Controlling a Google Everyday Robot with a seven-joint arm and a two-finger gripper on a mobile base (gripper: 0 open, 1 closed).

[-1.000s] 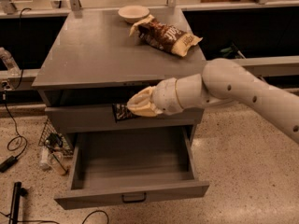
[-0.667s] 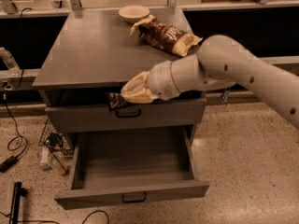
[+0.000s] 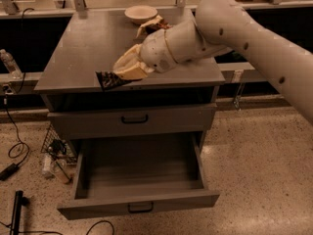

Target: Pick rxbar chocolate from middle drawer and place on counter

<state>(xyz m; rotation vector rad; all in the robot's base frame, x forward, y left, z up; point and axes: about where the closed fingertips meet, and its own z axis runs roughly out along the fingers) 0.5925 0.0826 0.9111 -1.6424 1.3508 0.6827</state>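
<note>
Over the counter (image 3: 78, 48) edge, the claw (image 3: 123, 72) pinches rxbar chocolate (image 3: 106, 80).

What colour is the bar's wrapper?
Dark brown-black, camera view; gripper holds rxbar chocolate over the counter.

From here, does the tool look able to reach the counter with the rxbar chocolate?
Probably yes: the tool, gripping the rxbar chocolate, hangs just above the counter near its front edge; the bowl and snack bag lie farther back.
</note>
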